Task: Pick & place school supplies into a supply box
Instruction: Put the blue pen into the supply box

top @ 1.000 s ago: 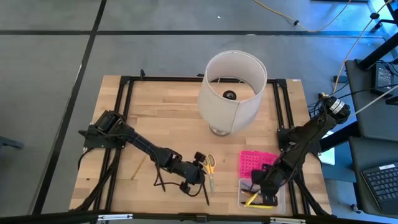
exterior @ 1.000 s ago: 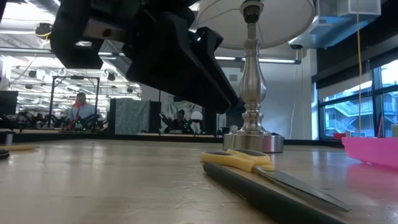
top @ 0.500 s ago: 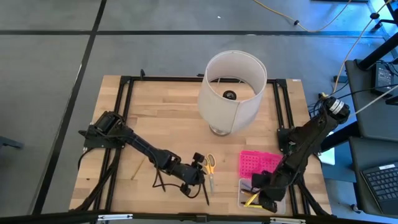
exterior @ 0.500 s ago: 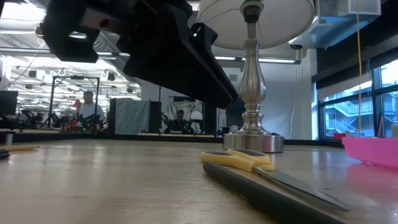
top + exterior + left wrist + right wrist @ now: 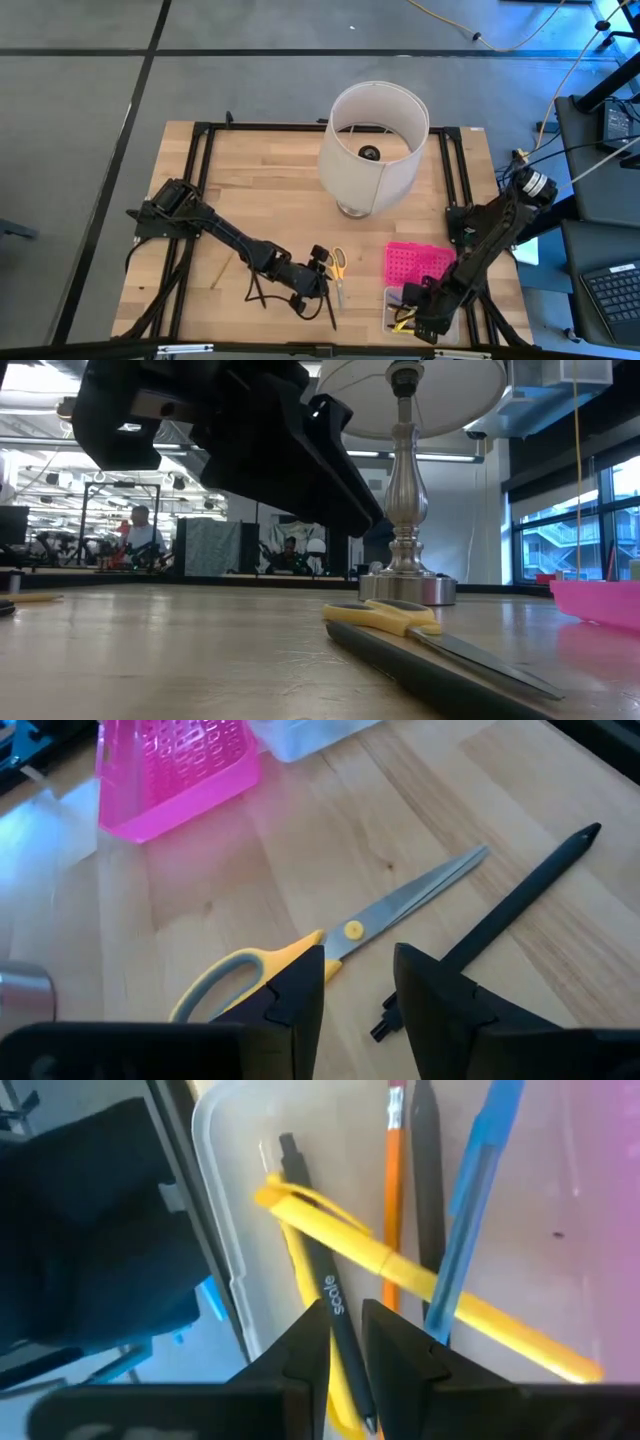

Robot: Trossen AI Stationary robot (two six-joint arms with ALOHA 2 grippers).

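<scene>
My left gripper (image 5: pixel 322 262) hovers open, with a narrow gap, just left of the yellow-handled scissors (image 5: pixel 338 263). In its wrist view the gripper (image 5: pixel 360 985) stands over the scissors (image 5: pixel 330 945), beside a black pen (image 5: pixel 500 915); both lie flat on the wood. My right gripper (image 5: pixel 408 305) hangs over the clear box base (image 5: pixel 389 303) and is slightly open. Through the right wrist camera the gripper (image 5: pixel 347 1330) is above yellow pens (image 5: pixel 400 1265), a black pen (image 5: pixel 315 1255), an orange pencil (image 5: pixel 392 1190) and a blue pen (image 5: pixel 475 1200) in the base (image 5: pixel 215 1230). The pink lid (image 5: pixel 412 262) lies beside the base.
A big white lamp (image 5: pixel 372 145) stands at the table's far middle, its metal foot (image 5: pixel 405 585) behind the scissors (image 5: pixel 385 617). One wooden pencil (image 5: pixel 222 268) lies on the near side of my left arm. Black cables (image 5: pixel 330 310) trail near the table's near edge. People are in the room beyond.
My right gripper has moved toward the table's near edge, along the clear box base. The scissors and the black pen have stayed where they were.
</scene>
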